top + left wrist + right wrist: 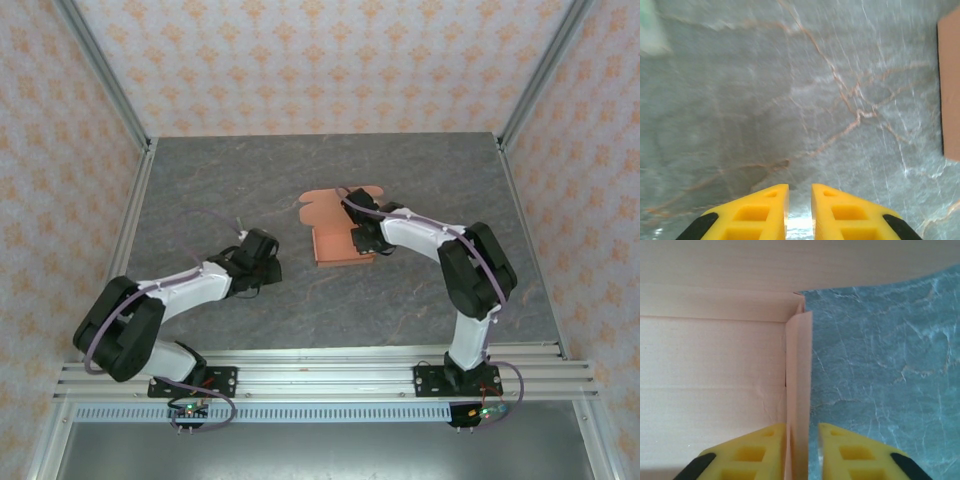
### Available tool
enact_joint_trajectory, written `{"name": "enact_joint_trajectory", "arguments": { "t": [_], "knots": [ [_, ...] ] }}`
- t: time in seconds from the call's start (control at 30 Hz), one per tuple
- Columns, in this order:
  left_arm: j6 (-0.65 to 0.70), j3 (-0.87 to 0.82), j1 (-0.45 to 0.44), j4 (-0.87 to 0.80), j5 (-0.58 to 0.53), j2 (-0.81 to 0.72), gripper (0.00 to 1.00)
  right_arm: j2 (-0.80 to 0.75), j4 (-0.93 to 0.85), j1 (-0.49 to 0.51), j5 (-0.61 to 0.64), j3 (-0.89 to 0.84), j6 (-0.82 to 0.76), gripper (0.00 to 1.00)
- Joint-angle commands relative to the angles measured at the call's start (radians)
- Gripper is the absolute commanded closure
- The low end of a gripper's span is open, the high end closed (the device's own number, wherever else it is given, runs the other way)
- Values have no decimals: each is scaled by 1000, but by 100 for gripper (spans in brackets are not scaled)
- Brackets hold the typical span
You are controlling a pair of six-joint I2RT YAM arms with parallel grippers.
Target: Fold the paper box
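Here, right end effector (802,450) straddling paper box (715,365) wall, fingers slightly apart

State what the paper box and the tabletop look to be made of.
Paper box: thin matte card, salmon-orange, judging by crisp fold creases and a slim upright wall. Tabletop: grey stone-look surface with pale veins, faintly glossy; real stone or printed laminate, hard to tell.

You have a grey marbled counter (250,190) veined in rust and white. Patterned walls (320,60) with orange motifs stand on three sides, aluminium posts (100,70) rise at the corners, and a rail (330,370) spans the near edge.
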Motion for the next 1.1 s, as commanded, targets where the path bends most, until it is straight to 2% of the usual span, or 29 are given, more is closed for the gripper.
{"name": "enact_joint_trajectory", "arguments": {
  "t": [0.0, 0.13, 0.3, 0.4, 0.53, 0.73, 1.07],
  "knots": [
    [21, 2, 70, -48, -53, -90, 79, -73, 18, -1, -1, -11, 50, 65],
    [35, 16, 165, -73, -102, -155, 68, -136, 51, -1, -31, -31, 72, 45],
    [73, 103, 253, -111, -161, -63, 58, -228, 97, 0, -70, -66, 82, 34],
    [100, 178, 278, -130, -180, 52, 54, -291, 116, 0, -76, -91, 71, 33],
    [151, 312, 292, -171, -150, 222, 52, -339, 121, -1, -79, -105, 52, 33],
    [179, 428, 296, -215, -161, 363, 52, -364, 123, -1, -82, -121, 27, 33],
    [209, 491, 305, -244, -151, 475, 67, -375, 129, -1, -65, -143, 15, 33]
  ]
}}
